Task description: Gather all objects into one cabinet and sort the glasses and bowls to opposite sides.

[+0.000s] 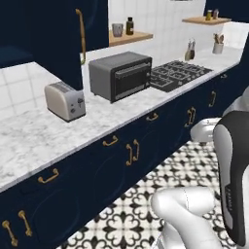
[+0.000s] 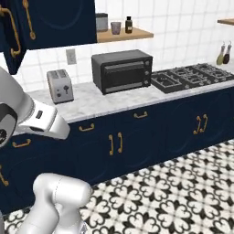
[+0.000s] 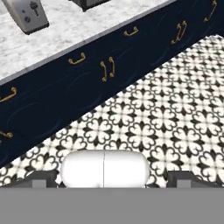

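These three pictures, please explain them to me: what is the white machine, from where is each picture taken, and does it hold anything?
The white machine is a robot arm in a simulated kitchen. Two pictures come from cameras behind it, to its left and right. The third comes from a camera on its hand, looking down at the patterned floor. On the marble counter stand a toaster and a toaster oven; a stove follows. A grey cup stands on the wooden shelf. The gripper is open, holding nothing.

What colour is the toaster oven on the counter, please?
Dark grey with a black front, clearest in the right base view: toaster oven.
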